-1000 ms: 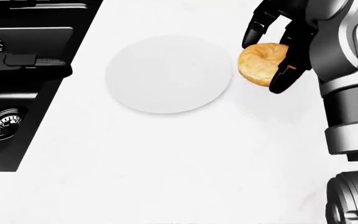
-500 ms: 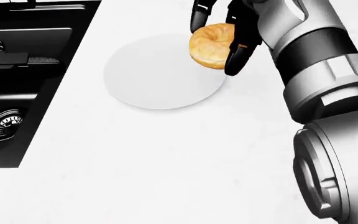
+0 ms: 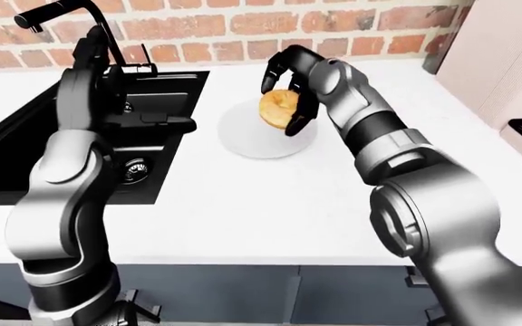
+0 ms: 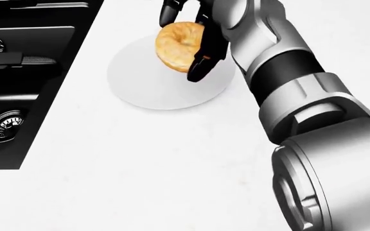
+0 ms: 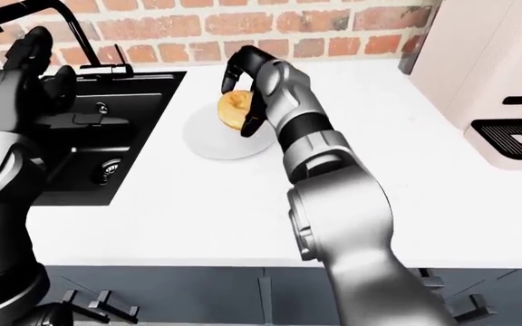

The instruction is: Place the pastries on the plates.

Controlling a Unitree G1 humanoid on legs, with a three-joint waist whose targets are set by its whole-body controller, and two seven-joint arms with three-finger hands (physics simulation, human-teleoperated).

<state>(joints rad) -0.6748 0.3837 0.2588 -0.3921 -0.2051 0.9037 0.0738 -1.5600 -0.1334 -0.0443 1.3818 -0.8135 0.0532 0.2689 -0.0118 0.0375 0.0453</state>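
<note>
A golden ring-shaped pastry (image 4: 178,45) is held in my right hand (image 4: 188,45), whose black fingers (image 4: 201,67) close round it. The hand holds the pastry tilted just above the upper right part of a round white plate (image 4: 149,89) on the white counter (image 4: 140,168). The pastry also shows in the left-eye view (image 3: 279,109) over the plate (image 3: 252,139). My left hand (image 3: 88,51) is raised over the sink at the left, holding nothing; its fingers do not show clearly.
A black sink (image 4: 18,72) with a drain (image 4: 4,125) lies left of the plate. A black tap (image 3: 57,13) stands against the brick wall (image 3: 243,27). A pale appliance (image 5: 488,75) stands at the counter's right end.
My right hand has lifted the pastry off the counter right of the plate and carried it left, over the plate. The plate has not moved.
</note>
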